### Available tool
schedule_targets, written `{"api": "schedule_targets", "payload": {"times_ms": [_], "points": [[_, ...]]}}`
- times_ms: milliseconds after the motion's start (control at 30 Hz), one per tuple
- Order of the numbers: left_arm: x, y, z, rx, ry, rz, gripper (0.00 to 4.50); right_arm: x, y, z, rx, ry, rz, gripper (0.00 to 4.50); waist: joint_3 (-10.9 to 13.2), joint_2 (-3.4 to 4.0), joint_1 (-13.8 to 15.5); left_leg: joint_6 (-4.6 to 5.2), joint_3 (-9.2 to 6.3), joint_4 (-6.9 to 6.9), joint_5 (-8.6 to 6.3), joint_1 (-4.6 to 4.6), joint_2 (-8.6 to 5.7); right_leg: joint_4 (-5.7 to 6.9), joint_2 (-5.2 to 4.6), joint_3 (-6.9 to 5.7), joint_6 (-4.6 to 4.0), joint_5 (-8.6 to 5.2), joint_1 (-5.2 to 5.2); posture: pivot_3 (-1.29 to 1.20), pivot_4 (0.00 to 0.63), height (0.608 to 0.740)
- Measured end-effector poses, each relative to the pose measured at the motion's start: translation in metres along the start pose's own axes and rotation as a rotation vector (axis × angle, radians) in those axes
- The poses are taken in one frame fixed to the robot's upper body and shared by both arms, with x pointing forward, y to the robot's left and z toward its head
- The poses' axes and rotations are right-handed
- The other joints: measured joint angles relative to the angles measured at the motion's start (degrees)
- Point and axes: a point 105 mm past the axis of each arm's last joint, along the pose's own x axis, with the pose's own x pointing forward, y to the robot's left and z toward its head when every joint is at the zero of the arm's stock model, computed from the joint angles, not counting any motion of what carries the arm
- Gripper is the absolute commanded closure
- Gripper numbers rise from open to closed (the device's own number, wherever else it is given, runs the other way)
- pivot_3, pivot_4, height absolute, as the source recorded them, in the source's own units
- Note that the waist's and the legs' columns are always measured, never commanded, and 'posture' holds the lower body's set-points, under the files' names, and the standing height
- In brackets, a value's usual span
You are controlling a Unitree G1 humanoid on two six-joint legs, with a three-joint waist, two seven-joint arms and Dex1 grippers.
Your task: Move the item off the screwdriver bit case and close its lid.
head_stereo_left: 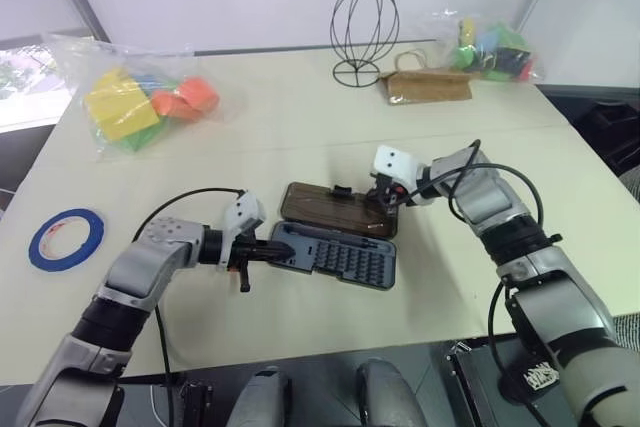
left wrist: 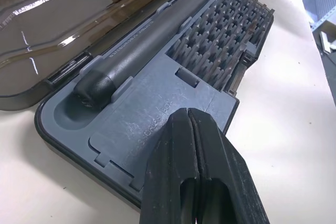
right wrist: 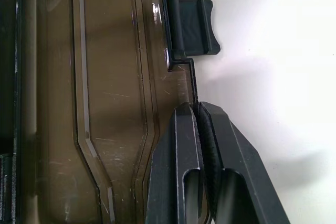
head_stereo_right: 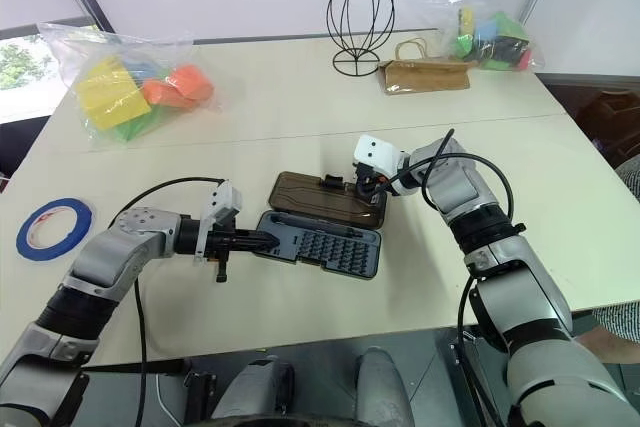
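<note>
— Right gripper (right wrist: 197, 124): our two black fingers are pressed together on the far edge of the lid (head_stereo_left: 335, 207), just beside its black latch tab (right wrist: 191, 22). We read that as a pinch on the rim, so we have something to lift and swing.

— And our left gripper (left wrist: 195, 145)?

— Fingers together too, with nothing between them, tips resting on the grey end of the screwdriver bit case (head_stereo_left: 340, 255). We judge it is there to pin the case down, so the tray does not slide or tip when the lid comes over.

— Where does the case stand now?

— Open at mid-table, lid laid flat on the far side of the tray, hinge between them. Driver handle (left wrist: 142, 40) and rows of bits (left wrist: 223, 40) sit exposed.

— The item?

— The blue tape ring (head_stereo_left: 66, 238) lies flat near the table's left edge, well apart from the case, so that part looks done.

— Anything else nearby?

— Bag of coloured blocks (head_stereo_left: 140, 97), wire stand (head_stereo_left: 364, 32) and paper bag (head_stereo_left: 428, 86), all far back, clear of the lid's swing.
</note>
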Motion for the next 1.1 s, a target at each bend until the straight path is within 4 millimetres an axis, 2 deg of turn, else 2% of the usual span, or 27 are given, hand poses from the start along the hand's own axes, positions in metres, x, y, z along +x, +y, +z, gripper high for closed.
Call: {"api": "schedule_targets", "payload": {"times_ms": [167,333,467,700,933,1033,1100], "points": [[0.001,0.0,0.001,0.002,-0.005,0.004,4.5,0.0,0.0,0.008,-0.149,-0.021,-0.042,4.44,0.02,0.03,-0.14,-0.02,0.03,-0.02,0.01,-0.03,0.01,0.01,0.0,0.02,0.0,0.0,-0.08,0.0,0.15,0.74],[0.003,0.001,0.002,0.001,-0.014,0.005,4.5,-0.006,0.0,0.036,-0.347,-0.099,-0.112,4.44,0.04,0.06,-0.1,-0.19,0.04,-0.05,0.11,-0.07,0.01,0.01,0.0,0.03,0.0,0.0,-0.12,0.0,0.15,0.74],[0.004,0.003,0.003,0.001,-0.018,0.015,4.5,-0.006,0.01,0.059,-0.464,-0.177,-0.121,4.44,0.04,0.06,-0.05,-0.18,0.03,-0.05,0.1,-0.07,0.01,0.01,0.0,0.02,0.0,0.0,-0.12,0.0,0.15,0.74],[0.005,0.004,0.004,0.0,-0.024,0.031,4.5,-0.003,0.02,0.061,-0.528,-0.204,-0.133,4.44,0.05,0.05,0.27,-0.19,0.03,-0.02,0.1,-0.1,-0.01,-0.02,-0.01,0.02,0.0,0.0,-0.1,0.0,0.15,0.74],[0.006,0.005,0.005,-0.003,-0.029,0.039,4.5,0.0,0.021,0.046,-0.436,-0.154,-0.109,4.44,0.05,0.05,0.23,-0.17,0.02,-0.02,0.1,-0.1,-0.01,-0.02,-0.01,0.02,0.0,0.0,-0.09,0.0,0.15,0.74],[0.007,0.006,0.006,-0.003,-0.029,0.041,4.5,-0.001,0.012,0.038,-0.332,-0.112,-0.1,3.6,0.05,0.06,0.17,-0.18,0.03,-0.02,0.1,-0.1,-0.01,-0.02,-0.01,0.03,0.0,0.0,-0.1,0.0,0.15,0.74],[0.007,0.006,0.006,-0.003,-0.03,0.042,4.5,-0.006,0.0,0.034,-0.245,-0.086,-0.118,2.6,0.06,0.06,0.18,-0.18,0.02,-0.02,0.1,-0.1,-0.01,-0.02,-0.01,0.02,0.0,0.0,-0.1,0.0,0.15,0.74]]}}
